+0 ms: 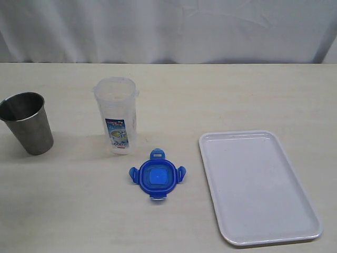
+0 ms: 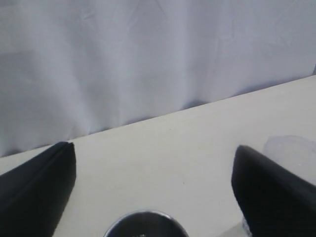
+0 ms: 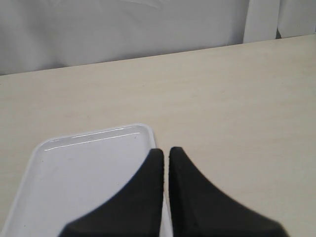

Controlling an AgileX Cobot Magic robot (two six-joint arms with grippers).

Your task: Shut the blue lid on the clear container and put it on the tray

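The clear container (image 1: 117,114) stands upright and uncapped on the table, its label facing the exterior camera. Flat on the table just in front of it lies the blue lid (image 1: 156,175), flaps spread. To the right lies the white tray (image 1: 256,184) with nothing on it. Neither gripper shows in the exterior view. In the left wrist view my left gripper (image 2: 154,150) is open wide above the table, and a pale clear rim, apparently the container (image 2: 292,148), shows beside one finger. My right gripper (image 3: 165,150) is shut and holds nothing, pointing forward, nearly level.
A tapered steel cup (image 1: 29,122) stands at the left of the table; its rim (image 2: 144,226) shows between the left gripper's fingers. A white curtain (image 1: 168,29) hangs behind the table's far edge.
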